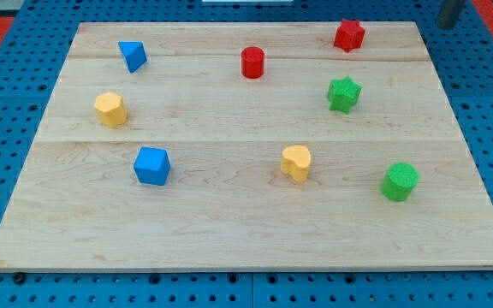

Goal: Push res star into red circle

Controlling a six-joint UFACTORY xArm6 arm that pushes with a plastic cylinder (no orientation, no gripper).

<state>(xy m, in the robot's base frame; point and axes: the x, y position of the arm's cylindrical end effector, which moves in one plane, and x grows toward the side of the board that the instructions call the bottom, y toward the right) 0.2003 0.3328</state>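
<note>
The red star sits near the board's top edge, right of centre. The red circle, a short cylinder, stands to the star's left and slightly lower, about a hundred pixels away. My rod shows at the view's top right corner, and my tip is beyond the board's top right corner, over the blue pegboard. The tip is to the right of the red star and apart from it. It touches no block.
A green star lies below the red star. A green cylinder is at lower right, a yellow heart-like block at lower centre. A blue cube, a yellow hexagon block and a blue triangle are at left.
</note>
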